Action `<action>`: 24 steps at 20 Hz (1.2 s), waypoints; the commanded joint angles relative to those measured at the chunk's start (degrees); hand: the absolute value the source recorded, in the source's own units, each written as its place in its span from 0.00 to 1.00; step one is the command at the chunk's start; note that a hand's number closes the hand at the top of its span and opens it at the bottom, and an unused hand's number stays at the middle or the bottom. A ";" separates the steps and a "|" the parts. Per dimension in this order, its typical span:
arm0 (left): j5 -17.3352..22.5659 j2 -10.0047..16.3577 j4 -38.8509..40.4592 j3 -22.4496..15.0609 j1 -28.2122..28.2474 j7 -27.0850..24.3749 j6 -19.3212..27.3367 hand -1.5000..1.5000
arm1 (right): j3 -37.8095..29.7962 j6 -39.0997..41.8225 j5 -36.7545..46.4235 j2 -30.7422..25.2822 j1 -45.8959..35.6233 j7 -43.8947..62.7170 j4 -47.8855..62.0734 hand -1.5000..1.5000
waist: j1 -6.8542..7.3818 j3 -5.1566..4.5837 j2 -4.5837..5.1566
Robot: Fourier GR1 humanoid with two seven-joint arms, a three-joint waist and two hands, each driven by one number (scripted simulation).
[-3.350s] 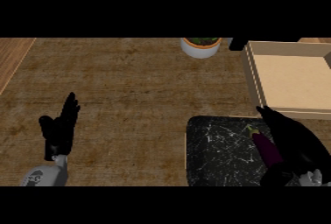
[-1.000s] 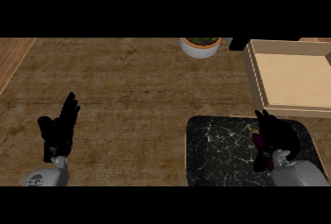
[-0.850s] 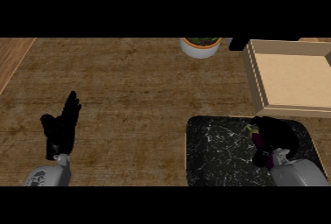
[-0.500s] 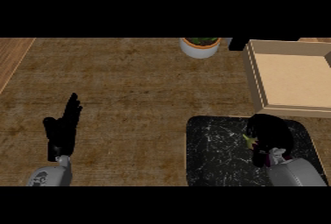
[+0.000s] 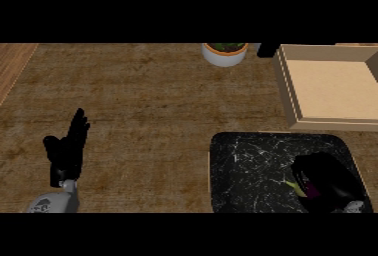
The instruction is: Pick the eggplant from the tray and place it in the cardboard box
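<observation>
Brown countertop carries a black marbled tray (image 5: 251, 165) at its near right corner. The eggplant (image 5: 308, 186) lies by the tray's right edge, long axis roughly left-to-right. The right hand (image 5: 326, 172) covers it, fingers seemingly curled round it. The cardboard box (image 5: 332, 87) sits just beyond the tray. The left hand (image 5: 66, 150) rests open, far left.

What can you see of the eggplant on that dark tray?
Only a sliver of the eggplant shows: a purple strip with a yellow-green stem end pointing left. It is over the right side of the black marbled tray, under the right hand, whose fingers curl round it and hide most of it. Whether it is lifted off the tray cannot be told.
</observation>
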 commanded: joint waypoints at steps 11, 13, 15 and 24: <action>0.57 0.87 -2.89 0.62 3.50 0.79 -1.10 0.50 | -24.25 -7.94 -22.67 -19.26 19.53 -33.72 -17.54 1.00 | -0.31 -0.13 -0.04; -0.40 -0.09 -1.60 -0.54 3.11 -0.58 -0.96 0.50 | -29.58 -8.07 -27.66 -18.83 23.53 -36.54 -19.42 1.00 | -1.14 -0.14 -0.09; -1.49 -0.16 -1.15 0.15 -0.42 2.06 1.87 0.50 | -36.35 -3.74 -34.74 -20.27 22.78 -37.06 -19.11 1.00 | -1.15 -0.13 0.00; -0.95 -0.44 -0.97 0.20 -0.99 1.56 0.44 0.50 | -51.77 6.85 -43.44 -22.60 14.87 -26.05 -19.21 1.00 | 0.90 -0.12 0.34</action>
